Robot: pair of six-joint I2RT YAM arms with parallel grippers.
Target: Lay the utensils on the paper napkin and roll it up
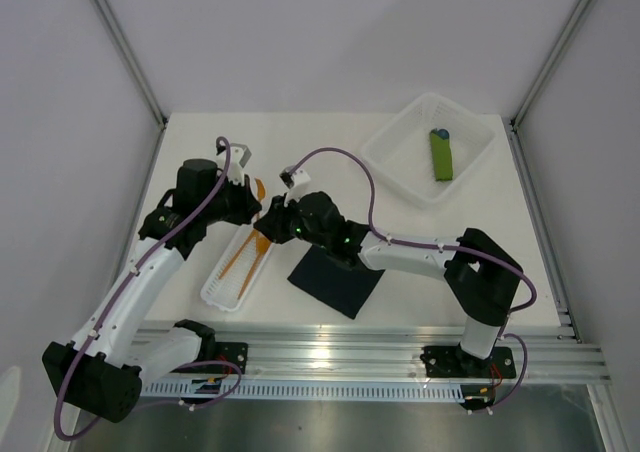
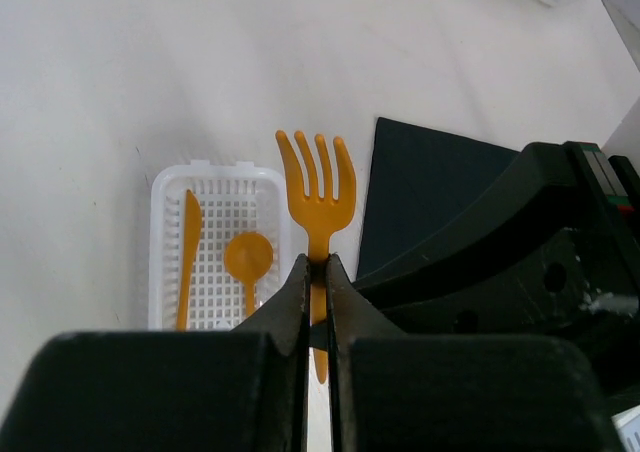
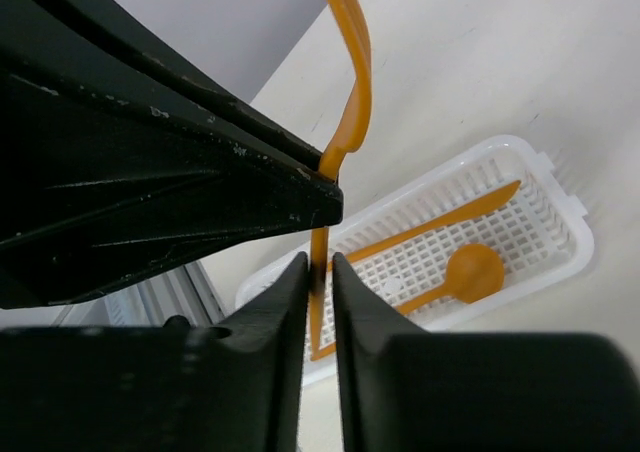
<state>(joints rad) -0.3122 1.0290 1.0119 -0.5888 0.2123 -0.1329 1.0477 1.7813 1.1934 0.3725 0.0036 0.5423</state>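
Fork [image 2: 316, 187]: held in the air just beyond the napkin's [image 1: 335, 280] far left corner, prongs up, not yet over the black sheet.
Fork handling: thin moulded plastic, so probably very light, a bit springy and slick. A pinch on the flat middle of the handle should hold it best; the prongs and the narrow edge look likely to twist or slip.
Left end effector [image 2: 317, 272]: clenched on the fork's handle just below the neck.
Right end effector [image 3: 320, 267]: its fingers flank the lower handle with only a sliver of gap. I cannot tell whether they press on it or only bracket it.
Knife [image 2: 189, 257] and spoon [image 2: 248, 257]: lying side by side in the small white basket [image 1: 222, 290], left of the napkin. Both are likely as light and slippery, best taken mid-handle.
Napkin: flat and unrolled on the desk [image 1: 300, 132], with nothing on it. It looks thin and limp, so it would crease or slide easily.
Large basket [image 1: 400, 137]: well beyond the napkin to the right, holding a green bundle [image 1: 441, 155].
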